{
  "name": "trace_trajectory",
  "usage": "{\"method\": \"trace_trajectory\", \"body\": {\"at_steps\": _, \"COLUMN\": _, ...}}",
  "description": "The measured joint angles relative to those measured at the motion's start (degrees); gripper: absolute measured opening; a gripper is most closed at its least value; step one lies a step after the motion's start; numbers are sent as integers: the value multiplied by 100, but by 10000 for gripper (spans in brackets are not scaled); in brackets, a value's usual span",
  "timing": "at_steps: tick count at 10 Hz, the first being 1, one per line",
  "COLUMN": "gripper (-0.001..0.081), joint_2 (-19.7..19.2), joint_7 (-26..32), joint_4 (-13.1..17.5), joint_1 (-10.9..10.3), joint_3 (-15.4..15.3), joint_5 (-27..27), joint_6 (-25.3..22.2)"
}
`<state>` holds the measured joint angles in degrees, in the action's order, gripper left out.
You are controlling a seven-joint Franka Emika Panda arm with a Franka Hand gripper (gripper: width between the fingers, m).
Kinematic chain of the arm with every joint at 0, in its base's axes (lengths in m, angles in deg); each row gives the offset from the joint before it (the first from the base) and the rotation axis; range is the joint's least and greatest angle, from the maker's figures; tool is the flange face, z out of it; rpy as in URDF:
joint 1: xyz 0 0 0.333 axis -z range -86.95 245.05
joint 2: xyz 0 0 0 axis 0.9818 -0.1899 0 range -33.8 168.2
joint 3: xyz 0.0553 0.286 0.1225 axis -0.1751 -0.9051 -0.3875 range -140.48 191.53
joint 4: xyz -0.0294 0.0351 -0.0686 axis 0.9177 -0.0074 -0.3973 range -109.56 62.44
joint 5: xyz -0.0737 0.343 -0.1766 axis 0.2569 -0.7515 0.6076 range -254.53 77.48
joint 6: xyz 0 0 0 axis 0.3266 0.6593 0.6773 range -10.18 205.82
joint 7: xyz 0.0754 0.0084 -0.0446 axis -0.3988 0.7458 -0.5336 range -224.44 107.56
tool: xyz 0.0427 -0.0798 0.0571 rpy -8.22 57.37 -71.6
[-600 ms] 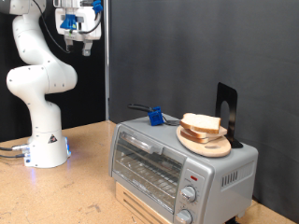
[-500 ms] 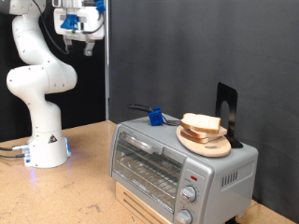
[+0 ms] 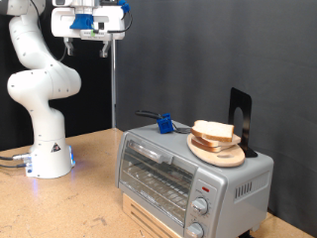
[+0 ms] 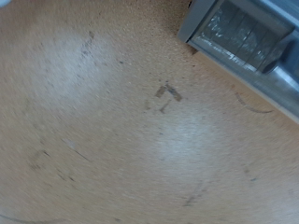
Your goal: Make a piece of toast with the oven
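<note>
The gripper hangs high at the exterior view's upper left, holding nothing; the fingers are fully open. The piece of toast rests on the wooden plate atop the oven, door closed. Approach from above, not yet centred.

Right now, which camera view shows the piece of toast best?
The exterior view. There the piece of toast is seen whole, lying on a round wooden plate on top of the oven, whose door is closed. The wrist view shows only a corner of the oven and the table, no toast.
</note>
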<state>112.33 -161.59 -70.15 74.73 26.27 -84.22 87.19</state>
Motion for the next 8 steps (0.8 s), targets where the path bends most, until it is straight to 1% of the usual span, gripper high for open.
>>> {"method": "trace_trajectory", "body": {"at_steps": 3, "gripper": 808, "joint_2": 225, "joint_7": 1553, "joint_4": -129, "joint_1": -509, "joint_3": -43, "joint_5": 234, "joint_6": 280}}
{"method": "trace_trajectory", "body": {"at_steps": 4, "gripper": 808, "joint_2": 212, "joint_7": 2080, "joint_4": -223, "joint_1": -636, "joint_3": -43, "joint_5": 417, "joint_6": 527}}
{"method": "trace_trajectory", "body": {"at_steps": 5, "gripper": 808, "joint_2": 179, "joint_7": 2512, "joint_4": -334, "joint_1": -688, "joint_3": -40, "joint_5": 545, "joint_6": 752}}
{"method": "trace_trajectory", "body": {"at_steps": 6, "gripper": 808, "joint_2": 183, "joint_7": 2308, "joint_4": -329, "joint_1": -661, "joint_3": -42, "joint_5": 487, "joint_6": 722}}
{"method": "trace_trajectory", "body": {"at_steps": 7, "gripper": 808, "joint_2": 219, "joint_7": 2733, "joint_4": -331, "joint_1": -764, "joint_3": 54, "joint_5": 261, "joint_6": 844}}
{"method": "trace_trajectory", "body": {"at_steps": 8, "gripper": 808, "joint_2": 293, "joint_7": 3372, "joint_4": -321, "joint_1": -965, "joint_3": 289, "joint_5": 42, "joint_6": 917}}
